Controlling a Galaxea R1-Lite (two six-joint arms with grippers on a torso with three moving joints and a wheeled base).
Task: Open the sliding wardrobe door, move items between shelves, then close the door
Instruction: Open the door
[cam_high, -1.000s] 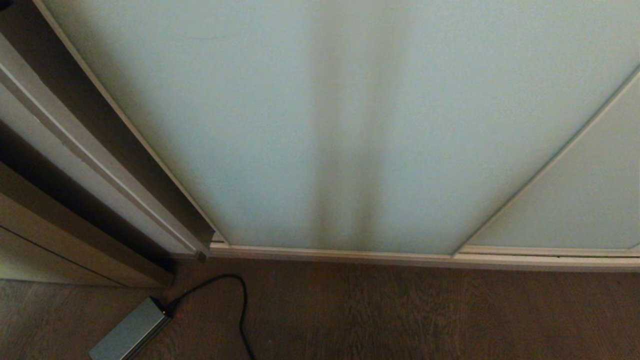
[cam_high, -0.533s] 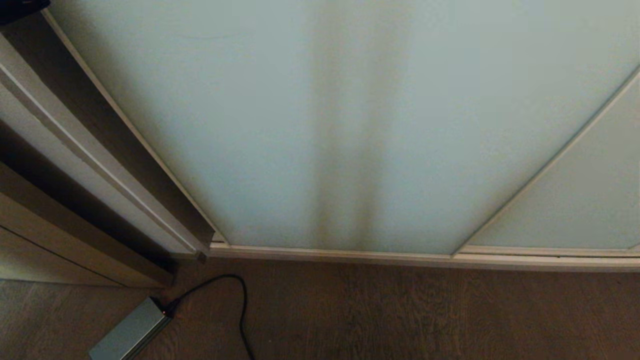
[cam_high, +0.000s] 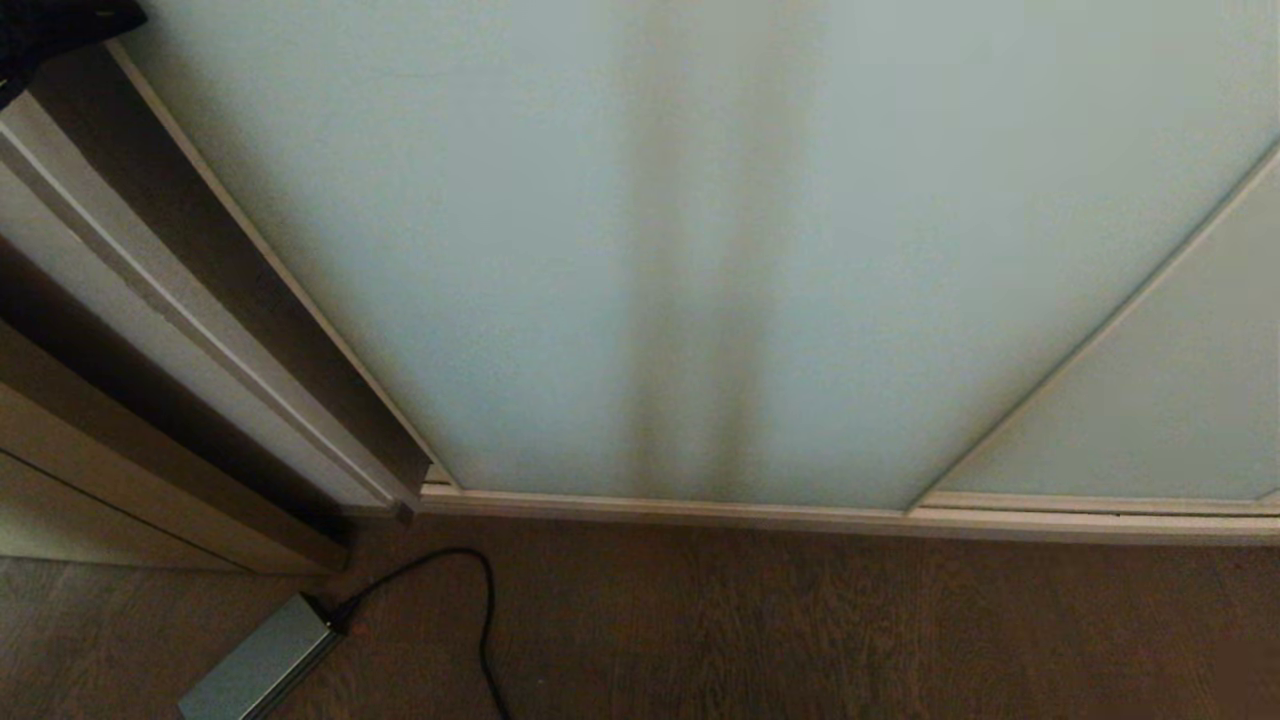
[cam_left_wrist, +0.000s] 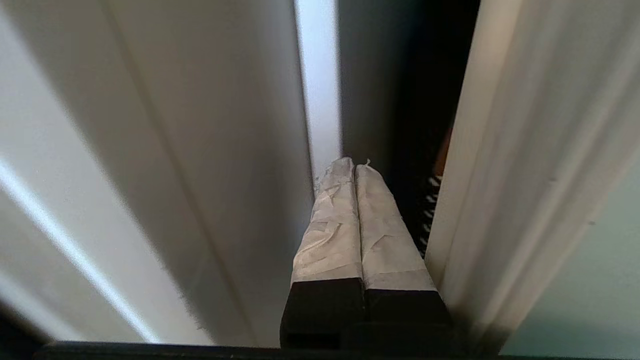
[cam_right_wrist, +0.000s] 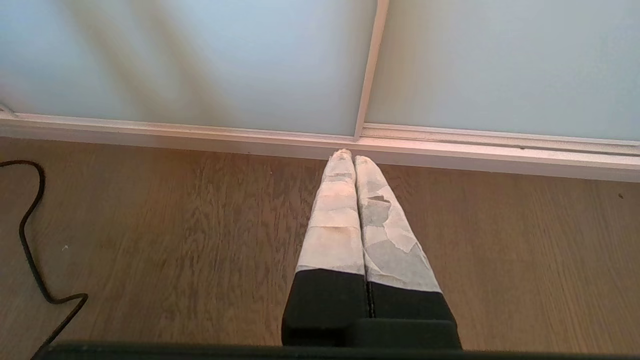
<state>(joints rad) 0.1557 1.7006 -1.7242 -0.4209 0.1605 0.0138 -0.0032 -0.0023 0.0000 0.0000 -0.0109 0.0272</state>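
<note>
My left gripper (cam_left_wrist: 354, 167) is pressed fully together, taped fingertips (cam_left_wrist: 332, 220) meeting with nothing between them. It points into the narrow gap at the edge of the sliding wardrobe door (cam_high: 700, 250); the door's off-white frame (cam_left_wrist: 505, 165) runs just beside the fingers on one side, a pale side panel (cam_left_wrist: 165, 150) on the other. Whether the fingers touch either I cannot tell. Ahead of the tips the gap is dark; an orange patch and some striped thing (cam_left_wrist: 431, 200) show there, too cut off to name. No shelves or bag visible.

From the head, only a dark piece of my left arm (cam_high: 55, 30) shows, cut off at the top left corner; it fills more of that corner than a second ago, when it was barely in. Door, floor (cam_high: 800, 620), grey power brick (cam_high: 255, 665) and its black cable (cam_high: 485, 610) are unchanged.

My right gripper (cam_right_wrist: 354, 159) hangs low over the wooden floor, fingers together and empty, the door's bottom rail (cam_right_wrist: 450, 145) just beyond the tips.
</note>
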